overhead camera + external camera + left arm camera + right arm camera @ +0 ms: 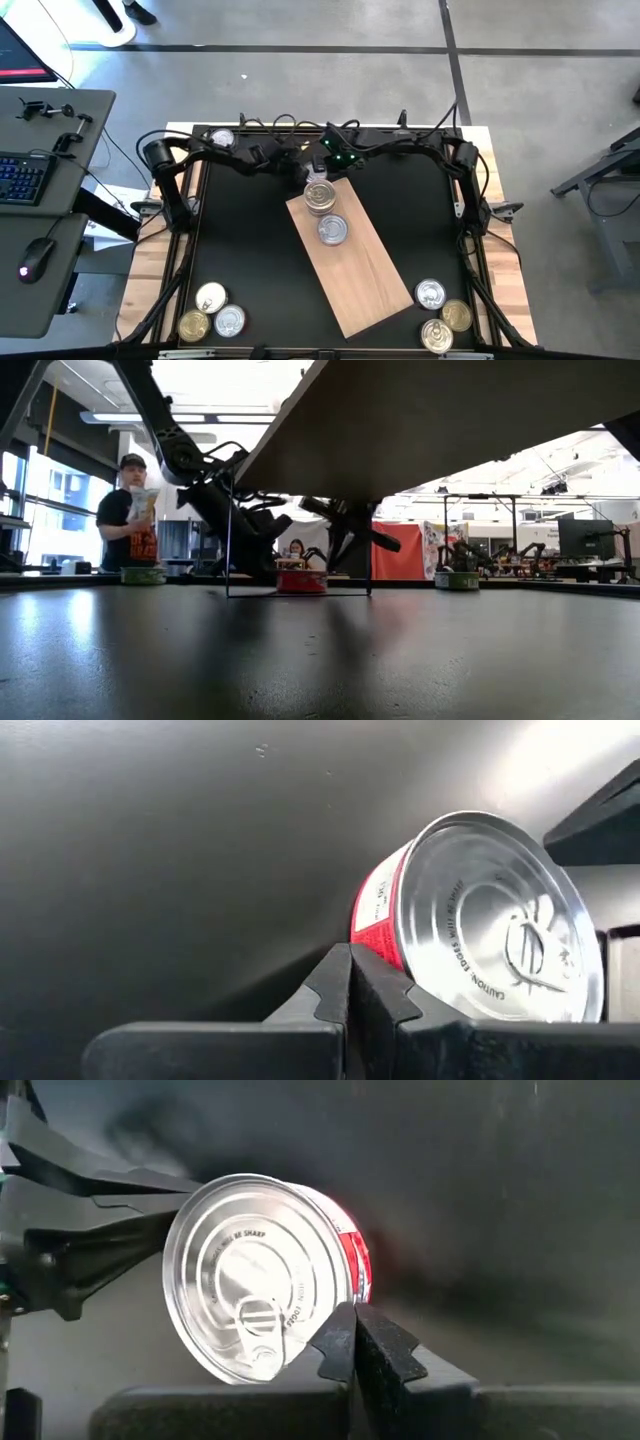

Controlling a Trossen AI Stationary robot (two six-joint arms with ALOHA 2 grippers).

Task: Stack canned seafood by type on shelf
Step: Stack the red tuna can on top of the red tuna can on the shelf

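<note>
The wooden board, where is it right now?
In the high view, the wooden board lies slantwise mid-table, between the two bottom-corner can clusters, with cans on its upper end.

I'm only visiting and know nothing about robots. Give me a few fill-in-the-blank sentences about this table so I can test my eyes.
1. The left hand and the right hand both have their fingers ___.
2. The can beside the left hand has a silver lid and a ___ side label.
3. The cluster of cans on the left arm's side of the shelf numbers ___.
Missing words: shut; red; three.
</note>
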